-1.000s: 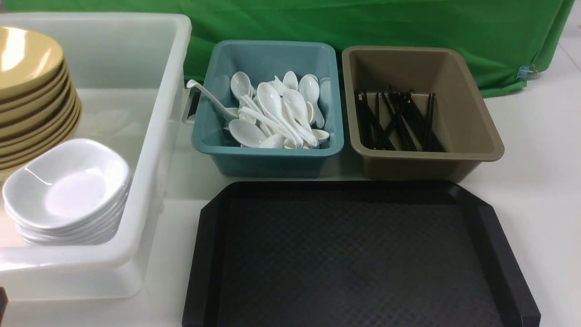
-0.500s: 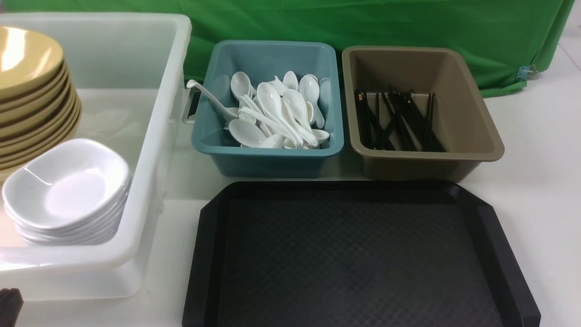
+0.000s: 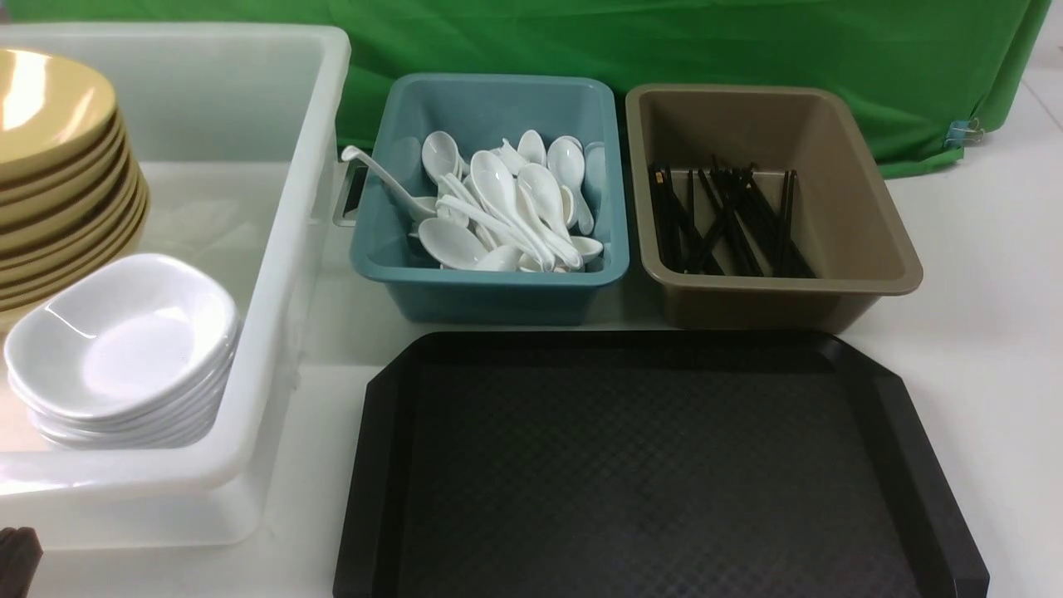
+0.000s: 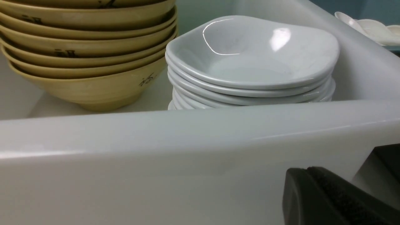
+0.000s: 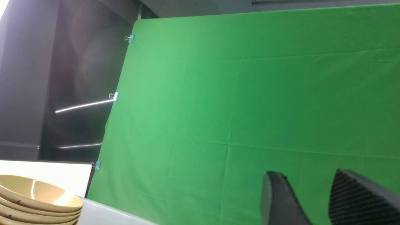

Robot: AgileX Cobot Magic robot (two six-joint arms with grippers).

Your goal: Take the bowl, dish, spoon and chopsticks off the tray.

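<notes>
The black tray point(image 3: 648, 465) lies at the front centre with nothing on it. Mustard-yellow bowls point(image 3: 50, 108) are stacked in the white tub point(image 3: 274, 274), with a stack of white dishes point(image 3: 124, 340) beside them. White spoons point(image 3: 507, 208) fill the teal bin point(image 3: 490, 278). Black chopsticks point(image 3: 722, 224) lie in the brown bin point(image 3: 864, 208). My left gripper point(image 3: 17, 552) is low, in front of the tub's near wall point(image 4: 187, 140); its fingers point(image 4: 307, 170) look pressed together, holding nothing. My right gripper point(image 5: 306, 172) is open and empty, facing the green backdrop.
The tub stands left of the tray, and the two bins stand side by side right behind it. The wrist views show the bowl stack point(image 4: 87, 56) point(image 5: 34, 193) and the dish stack point(image 4: 253, 53). A green cloth point(image 3: 664, 41) hangs behind everything.
My left gripper has come slightly further into the front view's bottom left corner. Nothing else has moved.
</notes>
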